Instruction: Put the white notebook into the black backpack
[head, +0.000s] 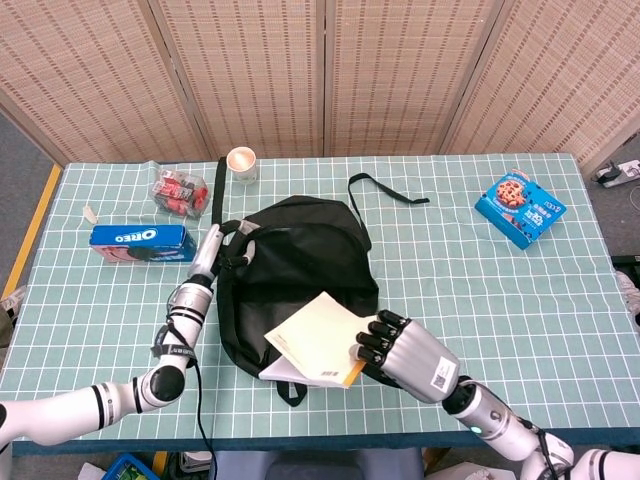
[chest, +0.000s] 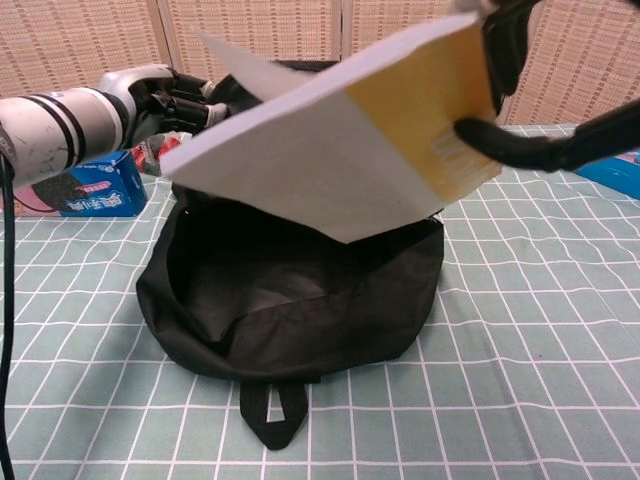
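Note:
The black backpack (head: 300, 255) (chest: 300, 320) lies on the table with its mouth open toward me. My left hand (head: 230, 247) (chest: 165, 95) grips the upper left rim of the opening and holds it up. My right hand (head: 400, 350) (chest: 520, 100) holds the white notebook (head: 312, 338) (chest: 330, 150) by its yellow-edged corner. The notebook hangs tilted over the front of the bag's opening, its free corner pointing toward the mouth. It covers part of the bag's front rim in the head view.
A blue Oreo box (head: 140, 242) and a bag of red snacks (head: 180, 190) lie at the left. A paper cup (head: 241, 160) stands behind the bag. A blue cookie box (head: 520, 207) lies at the far right. The bag's strap (head: 385, 190) trails to the back right.

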